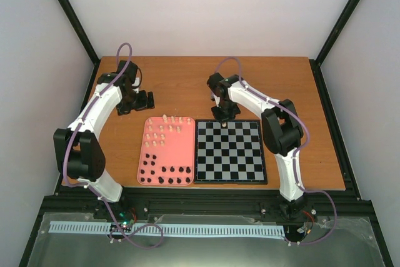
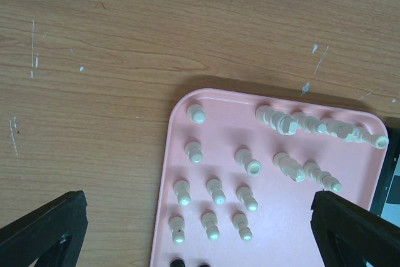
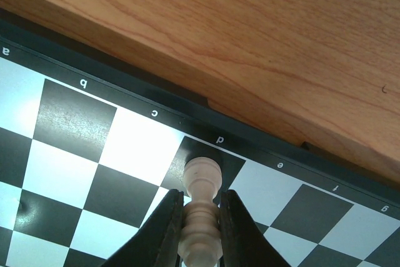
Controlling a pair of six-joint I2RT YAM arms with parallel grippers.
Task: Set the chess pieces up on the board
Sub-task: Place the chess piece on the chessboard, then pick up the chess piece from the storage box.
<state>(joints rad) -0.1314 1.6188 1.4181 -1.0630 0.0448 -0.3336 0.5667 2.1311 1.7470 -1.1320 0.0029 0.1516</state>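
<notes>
The right jaws pinch a cream chess piece (image 3: pixel 202 179) by its slim waist over the board (image 3: pixel 75 117), likely light, slick and tippy, while the left jaws gape empty.

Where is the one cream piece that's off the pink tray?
In the right wrist view, the cream piece is pinched upright in the right gripper at the board's far edge row, on or above the dark square lettered d.

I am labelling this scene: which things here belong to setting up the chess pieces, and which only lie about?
Job in hand:
board
cream piece in the right arm's jaws
other cream pieces
black pieces

Lying about:
pink tray under the waiting pieces
wooden table
</notes>
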